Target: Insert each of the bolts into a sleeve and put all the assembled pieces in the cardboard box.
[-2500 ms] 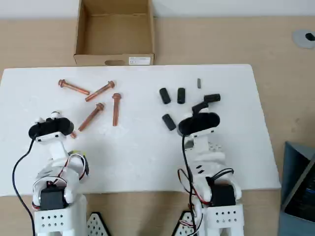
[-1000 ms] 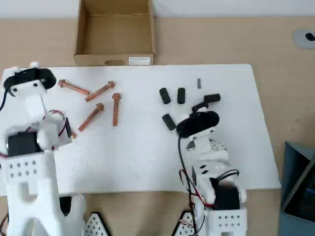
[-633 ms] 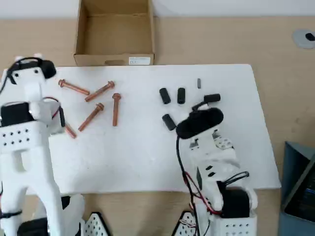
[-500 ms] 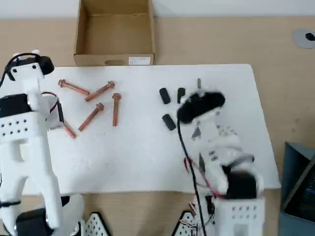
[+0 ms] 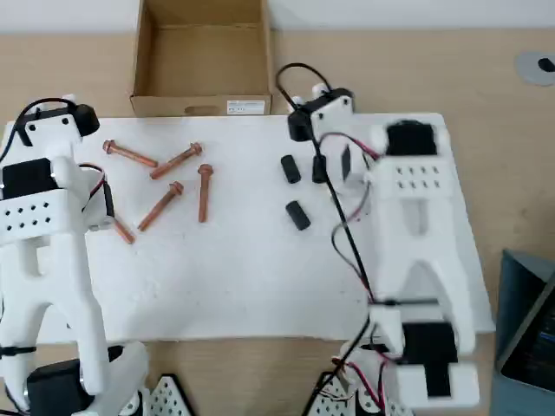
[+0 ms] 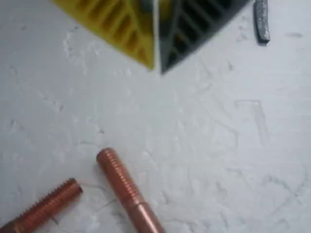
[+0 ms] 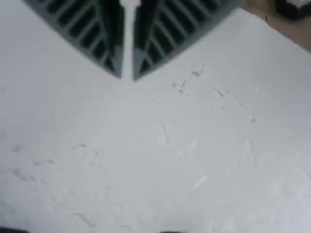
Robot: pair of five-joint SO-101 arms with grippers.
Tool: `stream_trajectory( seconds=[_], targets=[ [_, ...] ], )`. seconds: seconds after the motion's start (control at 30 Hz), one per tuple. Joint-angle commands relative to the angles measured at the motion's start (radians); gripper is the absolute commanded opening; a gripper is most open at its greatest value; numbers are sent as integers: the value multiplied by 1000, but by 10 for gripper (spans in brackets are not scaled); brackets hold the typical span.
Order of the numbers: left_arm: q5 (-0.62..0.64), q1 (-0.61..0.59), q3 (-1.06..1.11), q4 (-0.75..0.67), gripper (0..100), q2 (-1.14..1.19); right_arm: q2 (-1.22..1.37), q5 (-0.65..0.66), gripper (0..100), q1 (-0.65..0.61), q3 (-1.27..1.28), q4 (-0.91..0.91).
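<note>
Several copper bolts (image 5: 176,161) lie scattered on the left part of the white mat (image 5: 243,277). Black sleeves (image 5: 290,169) lie right of the middle, one (image 5: 297,215) nearer the front. The open cardboard box (image 5: 201,61) stands behind the mat with nothing in it. My left gripper (image 5: 105,201) hangs shut over the mat's left side. In the left wrist view its tips (image 6: 155,67) meet above the threaded ends of two bolts (image 6: 127,190). My right gripper (image 5: 346,163) hovers just right of the sleeves, its fingers (image 7: 112,43) nearly together over bare mat.
The mat's front half is bare. A grey bin (image 5: 525,329) stands off the mat at the right edge, and a round grey disc (image 5: 535,67) sits at the back right. The right arm's cables (image 5: 342,234) hang over the mat.
Both arms rose from folded poses at the front. The left one stretched out over the mat's left side. The right one then swung far forward, past the sleeves.
</note>
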Motion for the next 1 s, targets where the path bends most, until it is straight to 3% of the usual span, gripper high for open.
stream_trajectory(
  seconds=[0.0,0.33,0.53,0.97],
  targets=[
    [-3,-8,-40,6,9,-2,68,35,38,-41,-91,-12],
    [-15,-8,-35,5,85,-2,110,-12,74,-186,-31,-140],
    [-15,-8,-34,3,85,-2,110,-38,195,-226,94,-252],
    [-15,-3,29,-3,85,-2,113,-95,196,-255,234,-371]
  ],
)
